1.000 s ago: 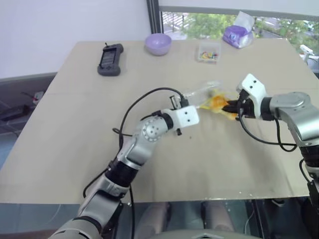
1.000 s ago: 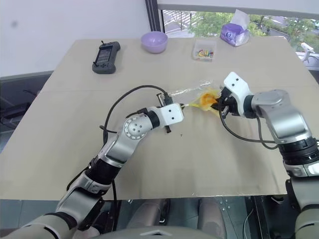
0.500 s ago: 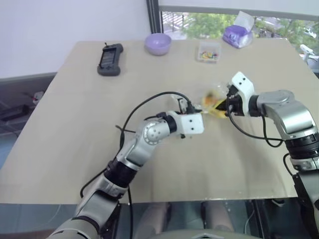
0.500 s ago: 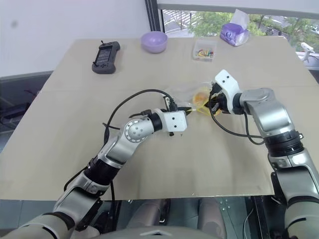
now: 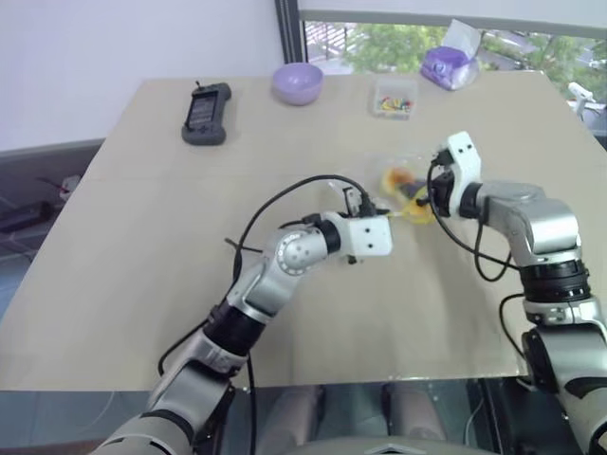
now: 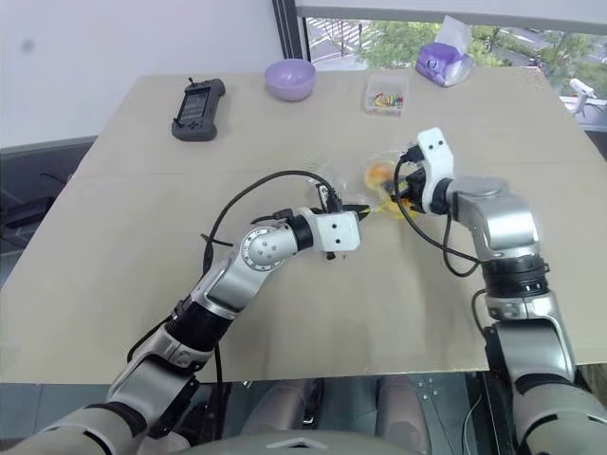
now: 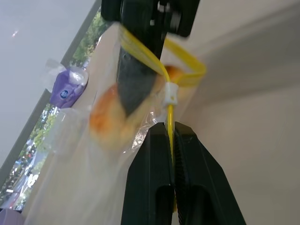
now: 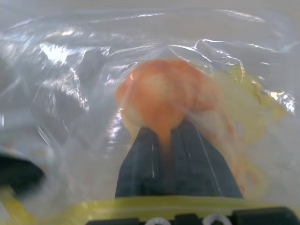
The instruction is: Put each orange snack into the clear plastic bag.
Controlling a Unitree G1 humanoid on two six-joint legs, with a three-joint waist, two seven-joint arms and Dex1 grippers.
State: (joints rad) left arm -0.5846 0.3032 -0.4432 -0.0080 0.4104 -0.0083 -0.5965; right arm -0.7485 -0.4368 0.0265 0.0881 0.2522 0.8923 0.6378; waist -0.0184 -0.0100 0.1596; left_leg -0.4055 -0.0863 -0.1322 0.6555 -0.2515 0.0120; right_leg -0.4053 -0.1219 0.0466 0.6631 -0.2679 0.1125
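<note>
Two grippers meet near the middle of the bench [image 5: 142, 284], slightly toward its right half. Left gripper [image 7: 172, 133]: jaws clenched on the yellow strip [image 7: 171, 119] of the bag [image 5: 398, 185], held just above the bench top. Right gripper [image 8: 164, 140]: fingers reach through the mouth of the bag, pinched together on the snack [image 8: 164, 101], which sits inside the clear film. Open room lies on every side: the near half of the bench and its left flank are bare, and the right edge is well apart from the bag. Along the far edge stand a black handset [image 5: 207, 112], a purple bowl [image 5: 297, 81], a small clear box [image 5: 395, 98] of coloured bits and a purple pack [image 5: 449, 66] by the window. No legible writing can be made out on any item, but the purple pack bears a round logo.
</note>
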